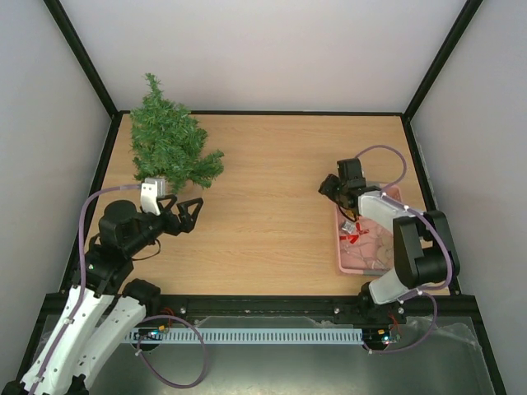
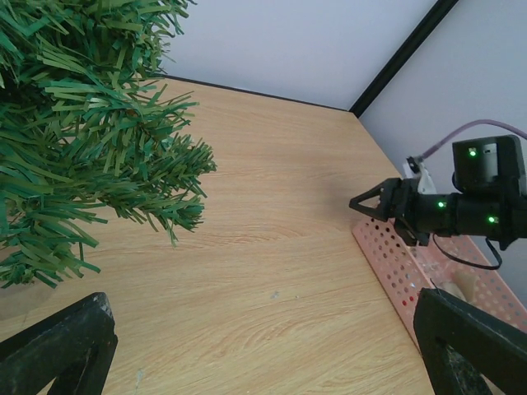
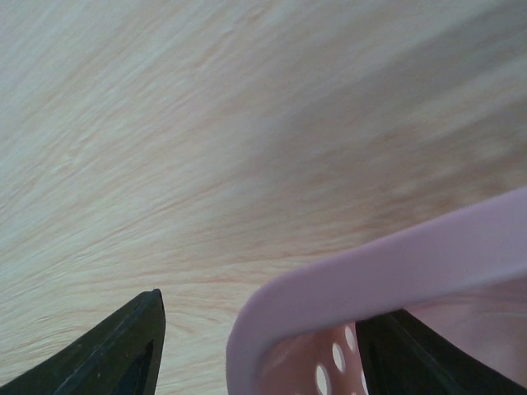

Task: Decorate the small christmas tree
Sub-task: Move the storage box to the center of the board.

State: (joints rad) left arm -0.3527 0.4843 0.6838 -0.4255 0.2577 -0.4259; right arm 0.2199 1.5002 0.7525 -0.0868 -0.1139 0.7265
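Pink basket rim inside right hand, fingers parted — left hand spread wide beside small christmas tree.

The wooden counter carries the small christmas tree at ten o'clock and a pink basket at four o'clock, well apart.

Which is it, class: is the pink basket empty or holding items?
Holding items. The top view shows pale pieces and a red item inside the pink basket; what they are is too small to tell.
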